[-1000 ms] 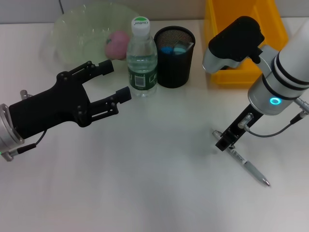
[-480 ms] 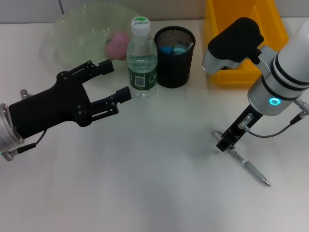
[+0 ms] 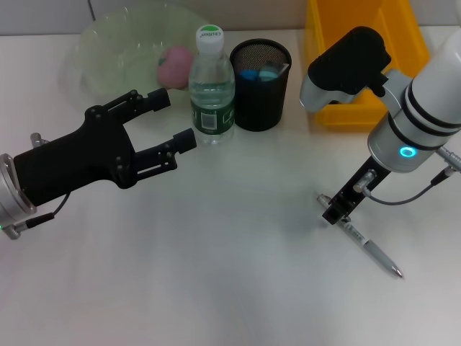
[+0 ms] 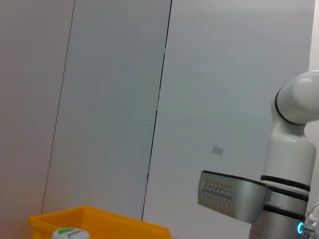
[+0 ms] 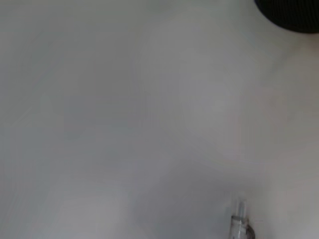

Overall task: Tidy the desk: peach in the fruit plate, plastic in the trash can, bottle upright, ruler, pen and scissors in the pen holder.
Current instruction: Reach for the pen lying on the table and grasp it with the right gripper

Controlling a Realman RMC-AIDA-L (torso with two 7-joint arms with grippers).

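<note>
Pen (image 3: 371, 249) lay flat on the white tabletop (image 3: 230, 274), and we saw the right pincer (image 3: 333, 211) set down on its upper end, the barrel running out from under it toward the tabletop's near right corner. We could not tell whether that pincer was pressed on the pen or merely resting over it, because the black fingertips hid the contact. In the right wrist view only the pen's end (image 5: 239, 221) showed against the bare surface.

The left pincer (image 3: 171, 121) hovered above the tabletop with its 2 fingers spread wide, their tips near the bottle (image 3: 212, 86) but not touching it. The bottle stood upright with its white cap on, just beside the black mesh pen holder (image 3: 260, 85), which held blue and pale items that we could not identify. Behind the bottle, the pink peach (image 3: 175, 65) sat inside the clear green fruit plate (image 3: 108, 43). A yellow bin (image 3: 360, 50) stood at the far right, partly hidden by the right arm. The left wrist view showed the bottle's cap (image 4: 70, 233), the bin's rim (image 4: 99, 219) and the right arm.
</note>
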